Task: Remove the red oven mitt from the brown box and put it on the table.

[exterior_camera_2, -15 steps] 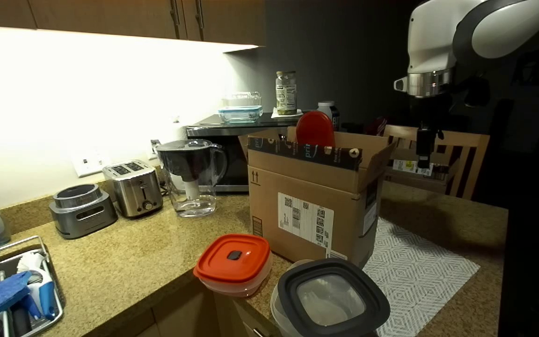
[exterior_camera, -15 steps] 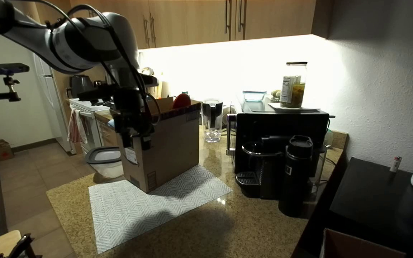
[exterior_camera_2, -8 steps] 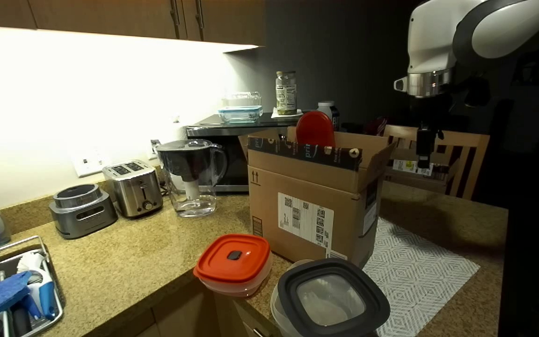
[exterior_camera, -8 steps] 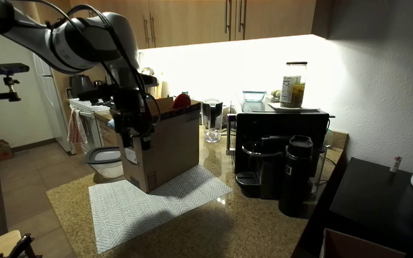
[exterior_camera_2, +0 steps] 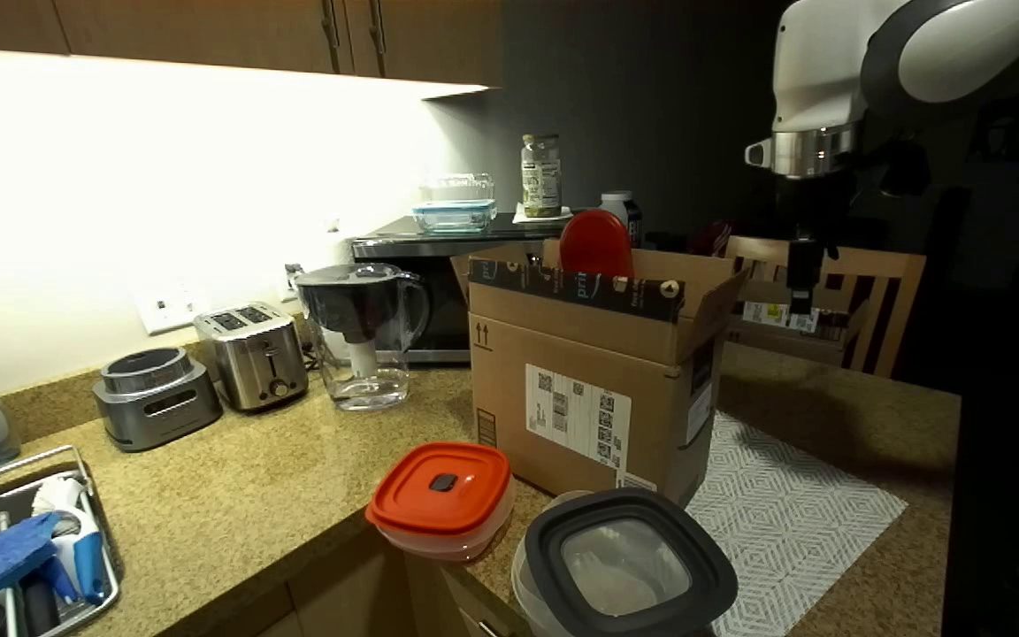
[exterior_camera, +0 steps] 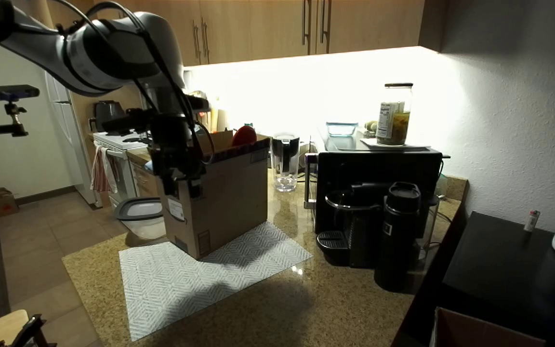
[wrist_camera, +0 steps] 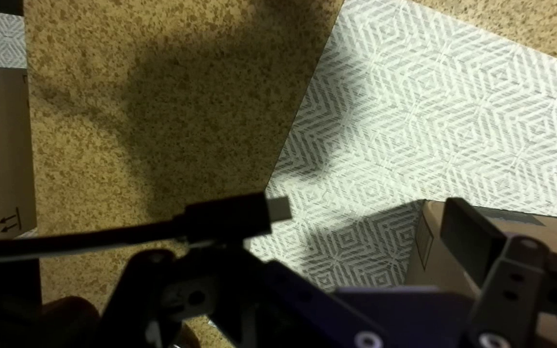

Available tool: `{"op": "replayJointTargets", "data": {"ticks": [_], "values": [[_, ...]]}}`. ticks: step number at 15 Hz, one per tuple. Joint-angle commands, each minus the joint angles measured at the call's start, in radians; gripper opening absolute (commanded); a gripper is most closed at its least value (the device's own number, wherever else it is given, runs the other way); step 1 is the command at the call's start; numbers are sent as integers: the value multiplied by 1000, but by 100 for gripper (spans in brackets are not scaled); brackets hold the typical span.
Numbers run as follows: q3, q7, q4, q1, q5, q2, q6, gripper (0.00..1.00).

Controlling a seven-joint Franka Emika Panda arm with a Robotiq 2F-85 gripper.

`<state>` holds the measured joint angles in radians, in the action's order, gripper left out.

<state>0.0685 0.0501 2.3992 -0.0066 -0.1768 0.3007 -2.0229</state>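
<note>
The red oven mitt (exterior_camera: 244,136) stands in the brown box, its rounded top above the rim; it also shows in an exterior view (exterior_camera_2: 596,243). Its lower part is hidden inside. The box (exterior_camera: 231,205) stands upright with its top open, and shows in an exterior view (exterior_camera_2: 501,380) and the wrist view (wrist_camera: 440,251). The speckled table (exterior_camera: 277,308) carries the pale grey mat (exterior_camera: 176,279) under the box. My gripper (exterior_camera: 181,187) is open and empty, pointing down outside the box's labelled end. In the wrist view the gripper (wrist_camera: 365,212) has its fingers wide apart above the mat.
A grey-lidded container (exterior_camera_2: 624,557) and a red-lidded container (exterior_camera_2: 443,495) stand close to the box. A water pitcher (exterior_camera_2: 368,336) is behind it. A black coffee machine (exterior_camera: 354,231) and a microwave with a jar (exterior_camera: 393,115) on top stand beyond the mat.
My gripper has risen slightly over the last half second. The mitt and the box have not moved.
</note>
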Motion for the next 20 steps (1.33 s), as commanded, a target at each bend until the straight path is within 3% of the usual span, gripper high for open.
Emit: {"op": "replayJointTargets", "data": {"ticks": [1, 6, 9, 20], "values": [[-5, -18, -3, 29, 35, 98, 63, 100], [4, -14, -90, 73, 91, 177, 161, 100], [13, 11, -190, 88, 133, 159, 191, 100], [84, 175, -601, 88, 152, -83, 242, 100]]}}
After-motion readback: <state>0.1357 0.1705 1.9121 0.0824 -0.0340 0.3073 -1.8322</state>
